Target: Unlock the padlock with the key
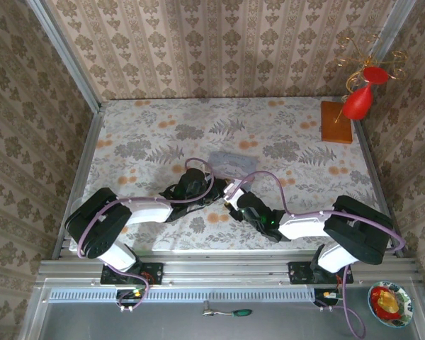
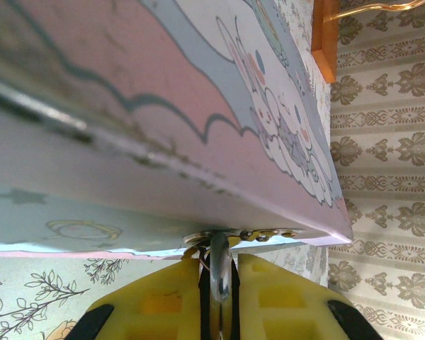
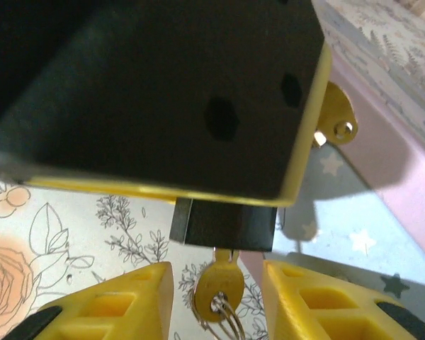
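right fingers [image 3: 319, 301] stand apart, flanking the key [image 3: 216, 290] seated in the padlock [image 3: 223, 223] at 12 o'clock; left fingers [image 2: 163, 301] clamp it narrowly. an off-centre pinch could lever the key out.

walls: beige damask wallpaper [image 1: 219, 42] | table: floral cloth [image 1: 163, 134] | light: seemingly even

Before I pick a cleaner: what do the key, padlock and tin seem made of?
Key: brass-looking metal, shiny golden. Padlock: matte black body, maybe coated metal or plastic; cannot tell. Tin: probably printed sheet metal, pastel cartoon print, bare grey wear along its edge.
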Motion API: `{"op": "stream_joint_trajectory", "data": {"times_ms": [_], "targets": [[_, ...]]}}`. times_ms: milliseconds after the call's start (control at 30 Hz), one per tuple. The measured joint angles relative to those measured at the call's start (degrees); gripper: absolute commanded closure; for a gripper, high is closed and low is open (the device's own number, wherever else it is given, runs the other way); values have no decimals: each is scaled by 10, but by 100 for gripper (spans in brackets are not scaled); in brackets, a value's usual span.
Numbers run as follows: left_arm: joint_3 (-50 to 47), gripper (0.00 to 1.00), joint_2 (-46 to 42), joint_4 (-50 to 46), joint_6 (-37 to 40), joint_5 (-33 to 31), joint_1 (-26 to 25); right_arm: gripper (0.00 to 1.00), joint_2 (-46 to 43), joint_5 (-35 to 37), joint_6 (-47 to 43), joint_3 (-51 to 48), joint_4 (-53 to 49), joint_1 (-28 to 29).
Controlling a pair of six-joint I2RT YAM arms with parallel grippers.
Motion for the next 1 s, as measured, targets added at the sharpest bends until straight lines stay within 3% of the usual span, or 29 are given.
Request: {"op": "stream_joint_trajectory", "data": {"times_ms": [333, 567, 833, 867, 900, 1000], "targets": [[0, 100, -1, 0, 0, -1, 0, 68, 4, 29, -12, 5, 21, 3], [0, 100, -7, 0, -1, -9, 0, 82, 7, 44, -21, 10, 22, 6], [0, 100, -8, 3, -5, -14, 0, 88, 7, 61, -17, 11, 21, 10], [0, 100, -8, 3, -5, -14, 0, 93, 7, 63, -16, 11, 21, 11], [0, 100, -8, 3, -6, -14, 0, 100, 7, 65, -12, 11, 19, 12], [0, 100, -8, 9, -5, -13, 0, 100, -4, 36, 57, 9, 14, -1]]}}
